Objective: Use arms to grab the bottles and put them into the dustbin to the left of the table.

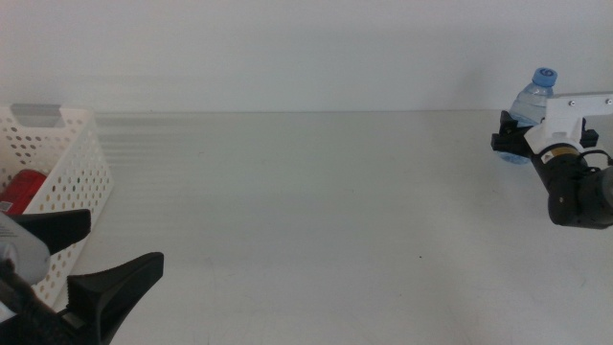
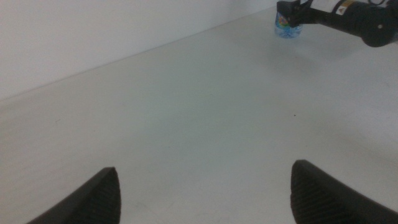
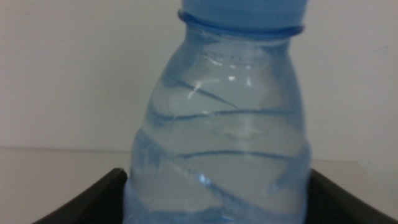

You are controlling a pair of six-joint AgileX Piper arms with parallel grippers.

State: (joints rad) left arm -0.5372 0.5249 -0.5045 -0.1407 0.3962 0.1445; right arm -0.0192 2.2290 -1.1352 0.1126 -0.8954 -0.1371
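Right gripper (image 1: 510,142) is at the far right of the table (image 1: 316,211), jaws pinching the small clear water bottle (image 1: 528,105) around its lower body; bottle stands upright, blue cap (image 1: 544,76) above the jaws. Right wrist view confirms: bottle (image 3: 221,137) fills the gap between both dark jaws, touching each side. Left wrist view shows the same bottle (image 2: 288,27) far off, held by the other arm. Left gripper (image 1: 91,259) waits at the near left corner, jaws spread wide, nothing between them, just beside the dustbin (image 1: 67,163). Dustbin sits at the table's left edge with the red can (image 1: 21,192) lying inside.
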